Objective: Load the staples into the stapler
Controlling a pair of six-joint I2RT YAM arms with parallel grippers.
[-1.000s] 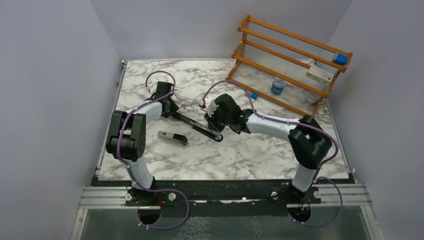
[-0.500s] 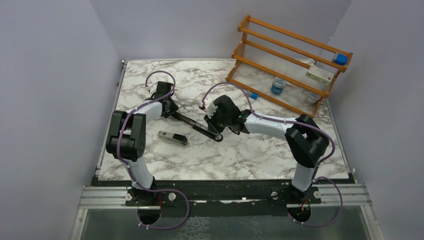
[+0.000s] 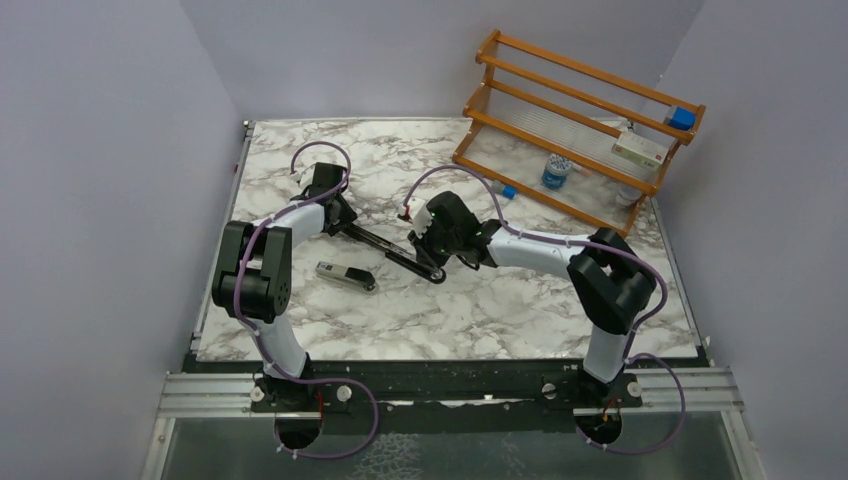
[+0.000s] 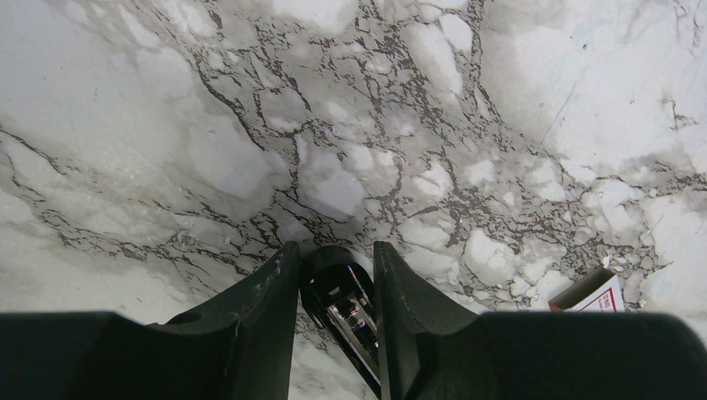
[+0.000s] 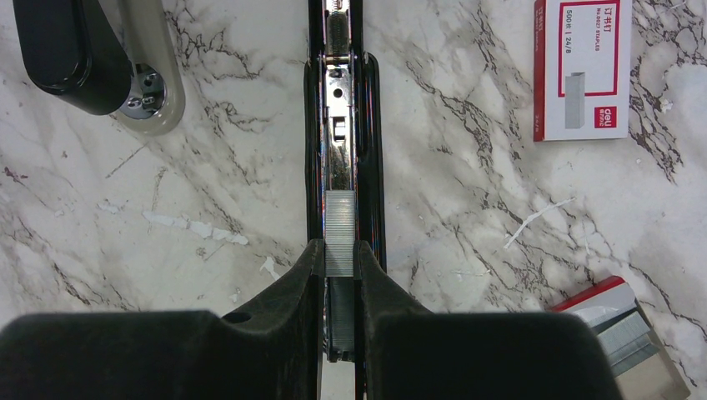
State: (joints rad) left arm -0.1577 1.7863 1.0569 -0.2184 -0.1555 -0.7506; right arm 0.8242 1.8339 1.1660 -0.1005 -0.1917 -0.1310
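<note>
- Pinched a grey staple strip (image 5: 339, 233) between the narrowly parted right jaws, lined up over the silver channel of the stapler (image 5: 338, 125).
- Clamped that stapler's rounded black end in the left jaws, partly spread around it.
- Lay opened flat on the marble counter (image 5: 467, 192), stretched between both arms.
- Showed a red-and-white staple box (image 5: 582, 67) right of the channel, an open tray of strips (image 5: 621, 333) nearer the wrist, and a second stapler (image 5: 92, 58) to the left.

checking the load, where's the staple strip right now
In the right wrist view the staple strip lies mid-frame along the open channel of the stapler, its near end between the fingers of the right gripper; the staple box lies upper right.
</note>
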